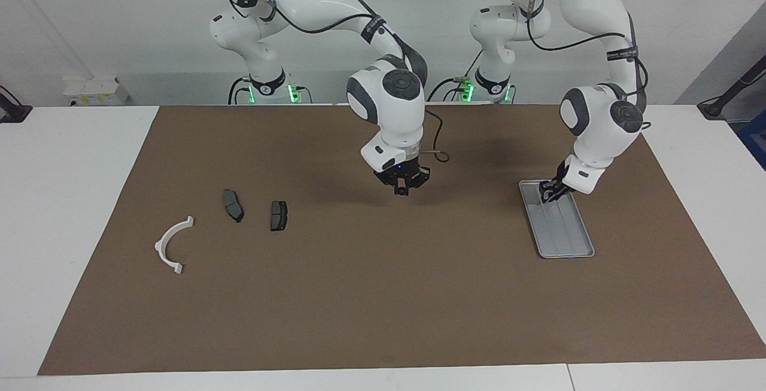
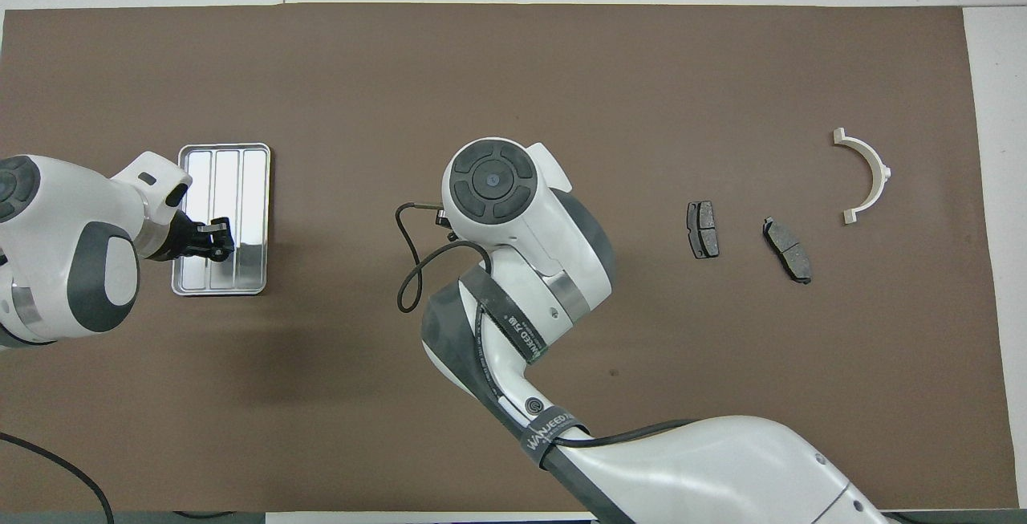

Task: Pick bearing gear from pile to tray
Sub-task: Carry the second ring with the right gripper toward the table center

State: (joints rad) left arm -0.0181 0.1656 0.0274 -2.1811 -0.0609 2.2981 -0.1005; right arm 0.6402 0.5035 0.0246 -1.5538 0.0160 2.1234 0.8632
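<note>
In the facing view the right gripper point(image 1: 402, 189) hangs slightly open over bare brown mat while the left gripper point(image 1: 548, 192), grip unclear, tips into the flat ridged silver tray point(image 1: 565, 241); overhead, the right arm's wrist hides its gripper, and two dark grey brake pads point(image 2: 703, 229) lie toward the right arm's end.

Brown mat point(image 1: 383, 295) over a white table point(image 1: 60, 199). Tray point(image 1: 562, 232), silver-grey, ridged lengthwise, toward the left arm's end. Left gripper point(image 1: 547, 192) low over the tray's end nearer the robots, fingers partly open; whether it holds anything cannot be told. Right gripper point(image 1: 402, 186) raised over the mat's middle, fingertips slightly apart around a small dark part too small to identify. Toward the right arm's end: two dark grey brake pads point(image 1: 233, 205) point(image 1: 278, 215) side by side, apart; a white half-ring bracket point(image 1: 172, 245) lying flat farther from the robots.
</note>
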